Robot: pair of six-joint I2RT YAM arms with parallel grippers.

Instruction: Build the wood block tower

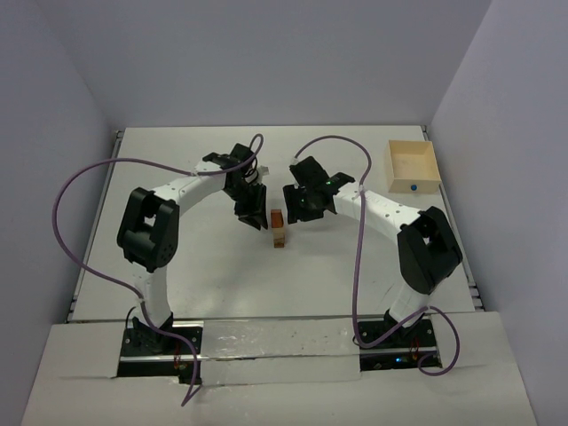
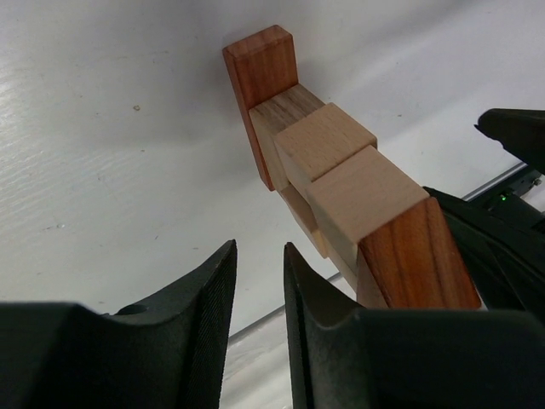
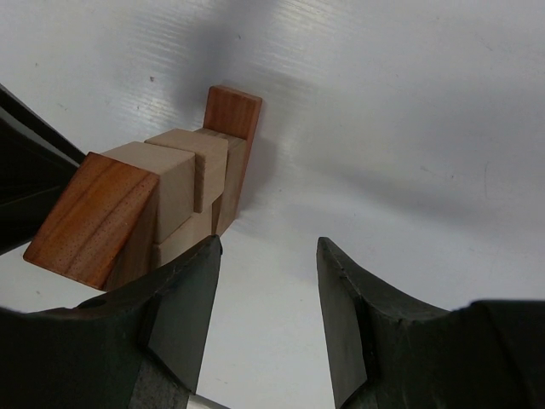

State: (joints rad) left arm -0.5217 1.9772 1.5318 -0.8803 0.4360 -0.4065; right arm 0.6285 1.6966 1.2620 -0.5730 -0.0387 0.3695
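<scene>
Wood block tower [image 1: 279, 229] is judged complete, flanked by the left gripper [image 2: 258, 256] and right gripper [image 3: 268, 256], both parted and empty.

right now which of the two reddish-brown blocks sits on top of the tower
The reddish-brown wedge, the slanted piece capping the tan cubes, nearest both wrist cameras. The other, the reddish-brown bar, is down at the foot of the tower.

No readable txt anywhere, wood blocks [image 2: 358, 183] show bare grain only, box [image 1: 410, 162] w/o legible label.
</scene>
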